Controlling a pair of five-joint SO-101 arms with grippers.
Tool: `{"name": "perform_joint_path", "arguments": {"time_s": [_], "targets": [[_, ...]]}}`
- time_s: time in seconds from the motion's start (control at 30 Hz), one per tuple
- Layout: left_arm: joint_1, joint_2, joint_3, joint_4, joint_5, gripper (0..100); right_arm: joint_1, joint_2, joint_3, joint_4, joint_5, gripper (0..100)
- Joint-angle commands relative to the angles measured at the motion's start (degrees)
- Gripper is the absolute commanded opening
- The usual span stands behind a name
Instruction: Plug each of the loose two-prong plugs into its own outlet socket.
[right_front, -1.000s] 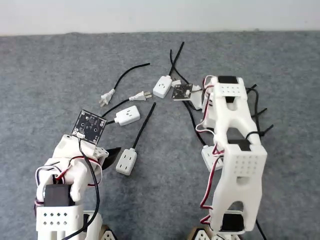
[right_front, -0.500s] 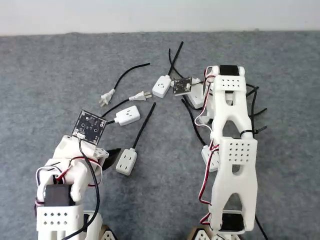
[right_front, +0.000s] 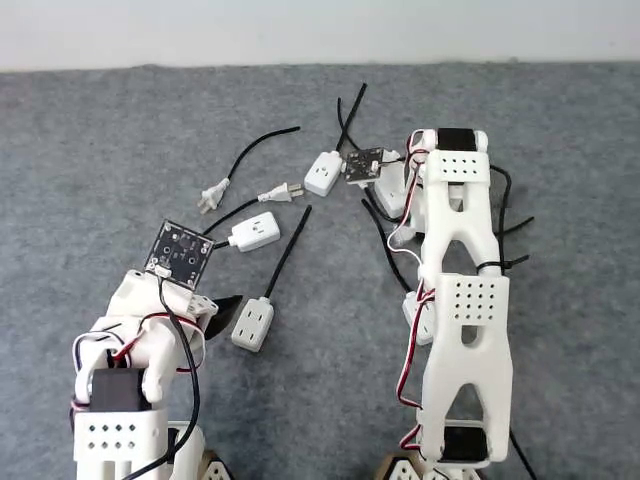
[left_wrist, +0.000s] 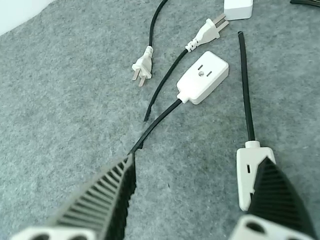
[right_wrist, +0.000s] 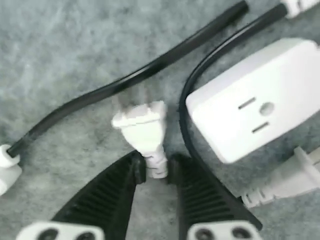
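Carpet (right_front: 100, 140) lies grey and bare on the outer side of the left gripper (left_wrist: 197, 162) and beyond it, open all the way to the white wall strip (right_front: 300, 30) at the far edge. That gripper hangs low with its jaws spread wide and holds nothing. A long socket strip (left_wrist: 248, 172) lies below and ahead of the tip of one finger, not touching it. Ahead of the jaws lies a square socket (left_wrist: 202, 77) on a dark lead, and past it a first plug (left_wrist: 142, 62) and a second plug (left_wrist: 207, 32), near each other but apart. Farther out, among tangled leads, the right gripper (right_wrist: 156, 162) is pinched on the ribbed neck of a white plug (right_wrist: 142, 125) that lies flat on the carpet. Just beside that plug sits a big socket (right_wrist: 255, 120) with its slots facing up, and a third plug (right_wrist: 290, 175) lies near its edge. A black cord (right_wrist: 135, 75) crosses the carpet beyond the fingertips.
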Motion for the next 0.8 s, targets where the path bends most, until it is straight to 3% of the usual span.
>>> {"name": "perform_joint_path", "arguments": {"time_s": [0.0,0.77], "targets": [[0.1,-0.5,-0.8,-2.0,-0.9,37,0.0,1.2,0.1,3.6,-1.1,0.8],[0.2,-0.8,0.0,-2.7,-0.6,37,-0.6,-12.4,-0.5,5.4,-10.5,0.9]]}}
